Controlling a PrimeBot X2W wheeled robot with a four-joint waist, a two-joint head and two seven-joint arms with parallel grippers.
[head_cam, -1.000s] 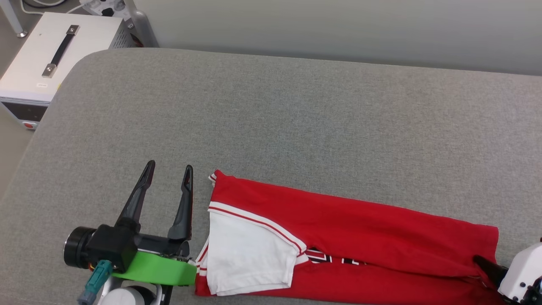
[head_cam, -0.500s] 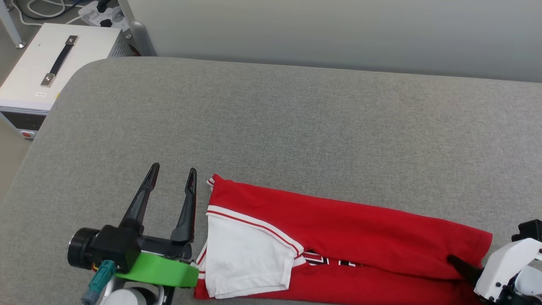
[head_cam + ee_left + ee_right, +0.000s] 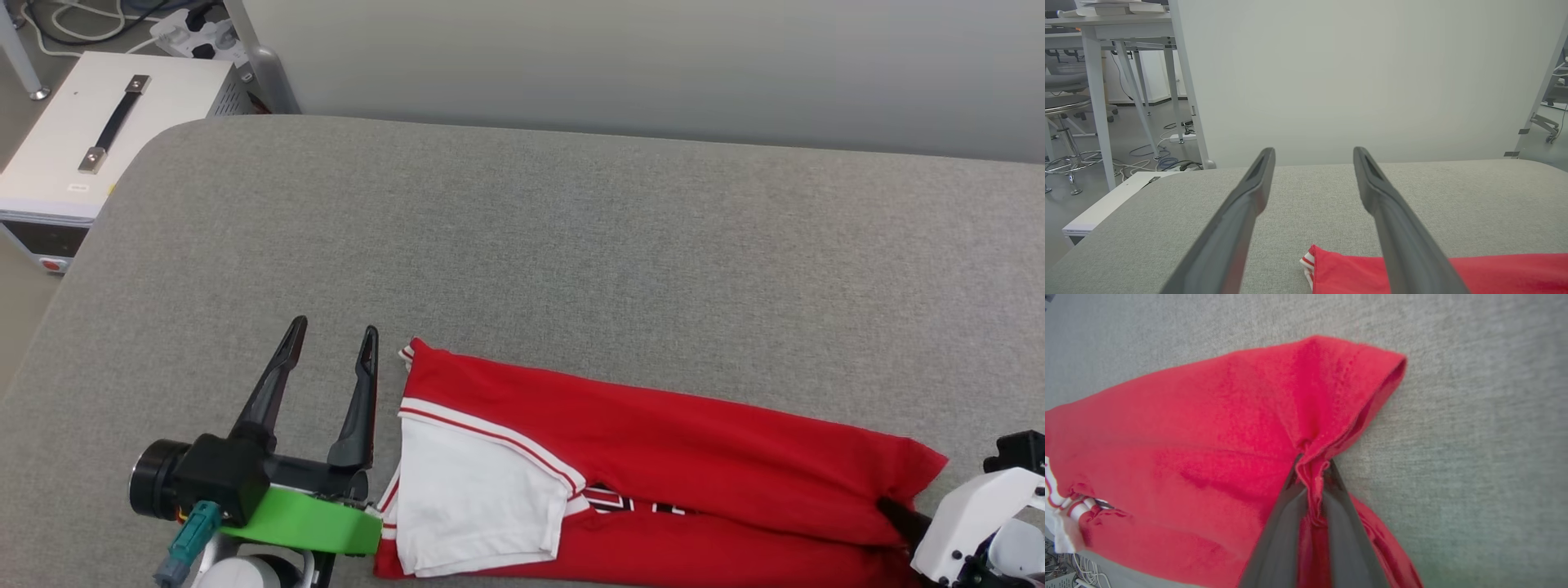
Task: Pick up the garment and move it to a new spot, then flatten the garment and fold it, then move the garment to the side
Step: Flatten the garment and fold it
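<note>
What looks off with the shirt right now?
The garment lies folded lengthwise, but its right end is bunched into a pucker where the right pincer pinches it. Nothing looks torn.

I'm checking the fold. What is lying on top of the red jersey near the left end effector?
A white sleeve lies folded over the red garment. Beside it only a strip of lettering shows; the rest is covered by cloth.

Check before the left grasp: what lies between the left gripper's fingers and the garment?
Only bare grey cushion separates the left gripper from the garment, per head view.
</note>
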